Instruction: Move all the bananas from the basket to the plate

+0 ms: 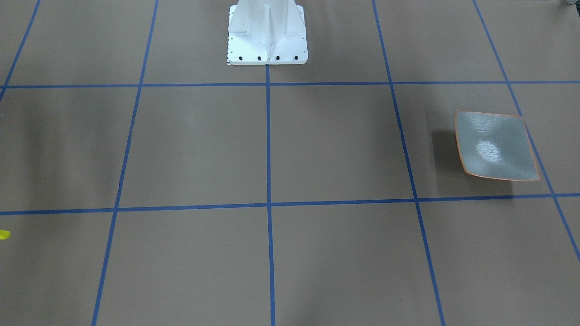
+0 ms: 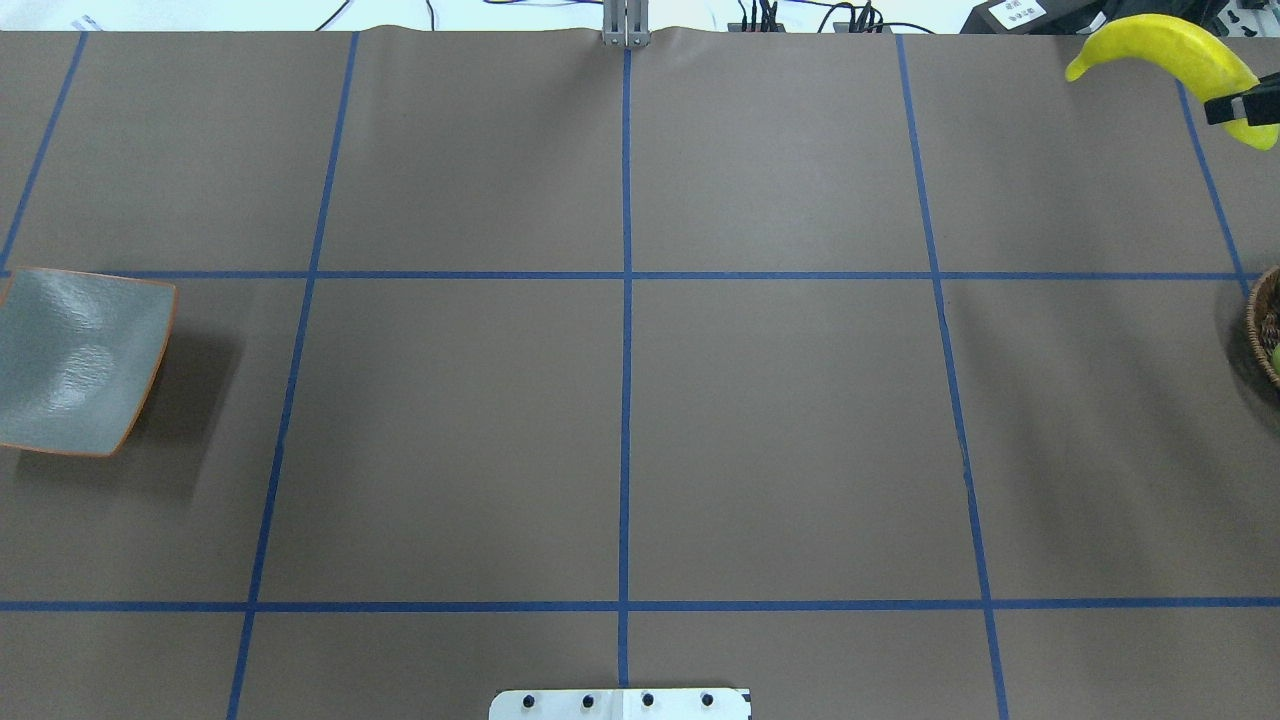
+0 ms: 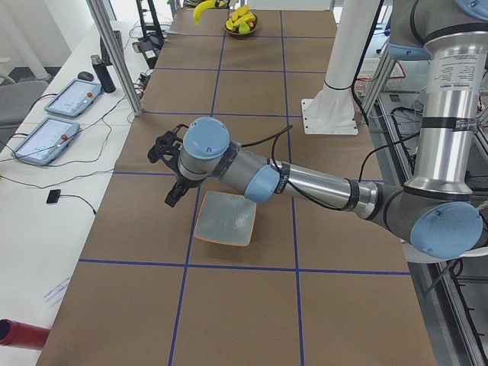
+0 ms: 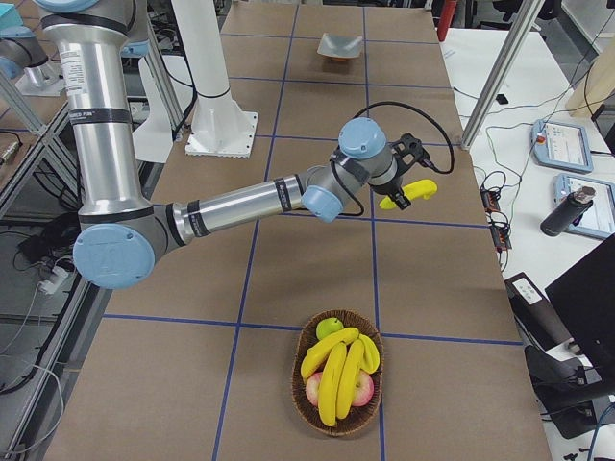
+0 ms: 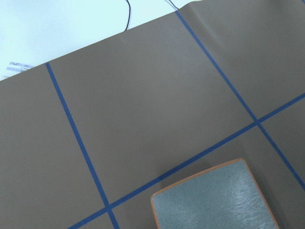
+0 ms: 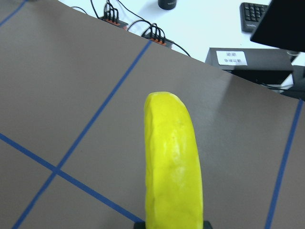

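My right gripper (image 2: 1245, 108) is shut on one yellow banana (image 2: 1160, 50) and holds it above the table's far right corner. The banana also shows in the right wrist view (image 6: 174, 167) and the exterior right view (image 4: 408, 192). Four more bananas (image 4: 336, 370) lie in the wicker basket (image 4: 336, 423) at the table's right end. The grey-green plate (image 2: 75, 360) with its orange rim sits empty at the left end. My left gripper (image 3: 174, 191) hovers beside the plate (image 3: 225, 219), on the operators' side. I cannot tell whether it is open or shut.
Red apples (image 4: 360, 389) and a green fruit (image 4: 329, 329) share the basket. The white robot base (image 1: 267, 34) stands at the middle of the near edge. A metal post (image 2: 625, 25) and cables lie at the far edge. Tablets (image 4: 562, 144) sit beyond the table.
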